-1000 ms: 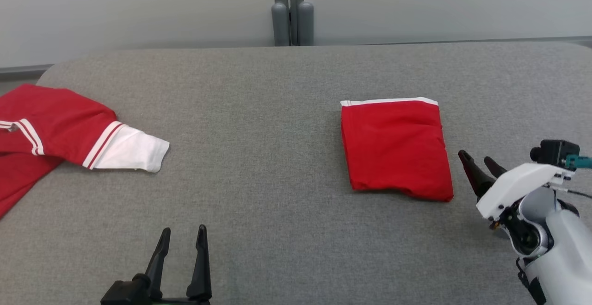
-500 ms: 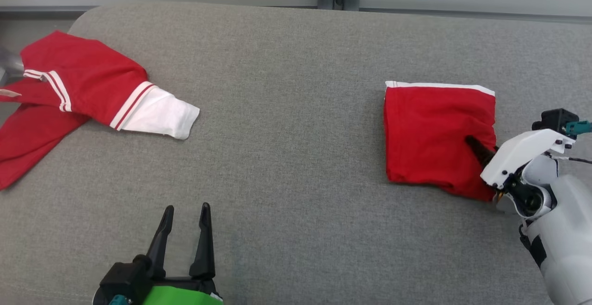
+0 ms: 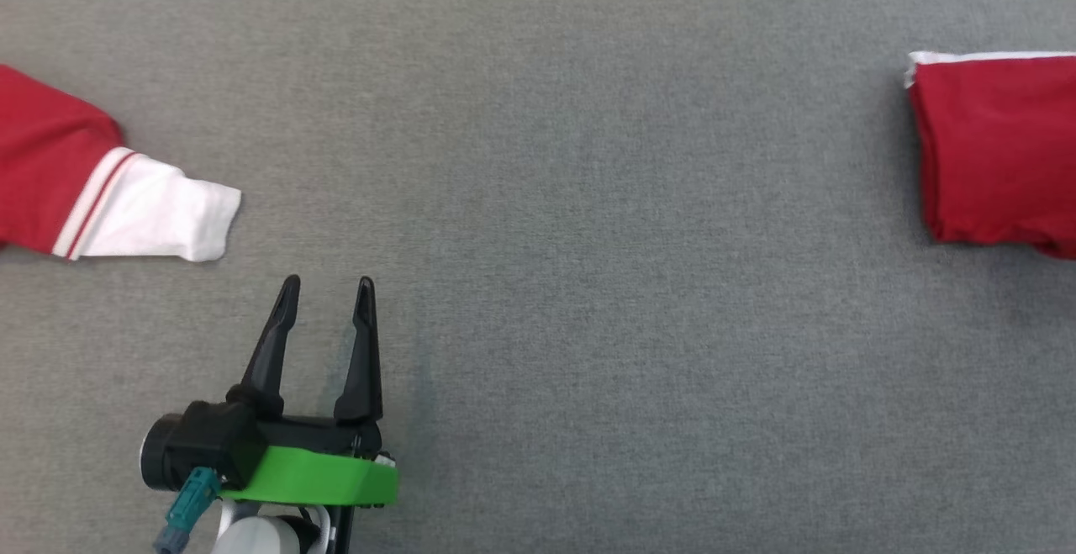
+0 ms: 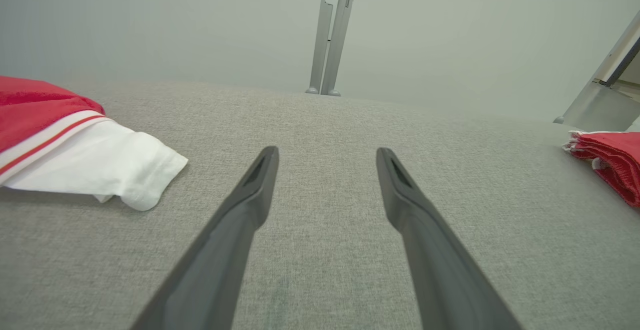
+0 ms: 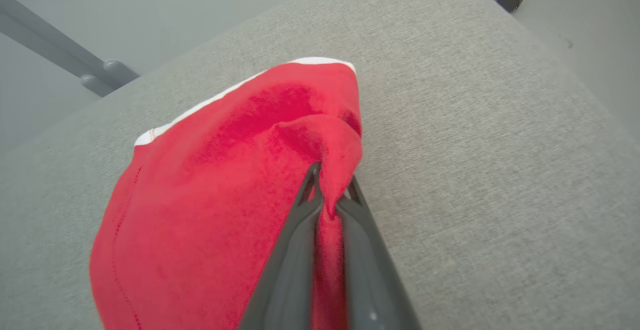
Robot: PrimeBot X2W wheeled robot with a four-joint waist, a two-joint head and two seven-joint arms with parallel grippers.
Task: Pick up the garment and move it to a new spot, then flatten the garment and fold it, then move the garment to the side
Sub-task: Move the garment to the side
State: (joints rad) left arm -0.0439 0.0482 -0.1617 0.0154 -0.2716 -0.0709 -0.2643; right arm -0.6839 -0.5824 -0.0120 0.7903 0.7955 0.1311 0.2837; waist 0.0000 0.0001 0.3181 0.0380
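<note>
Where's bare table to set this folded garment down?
The table is bare across its middle, between the white sleeve at left and the folded garment in the right gripper. Also bare ahead of the open left gripper. Crowded at both side edges.

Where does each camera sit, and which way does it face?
Head: above, facing down at the table; left claw at lower left.
Left wrist: low over the table, looking along its open fingers toward the far wall.
Right wrist: behind the right claw, shut on the folded garment.
Shared: head and left wrist both show the sleeve.
</note>
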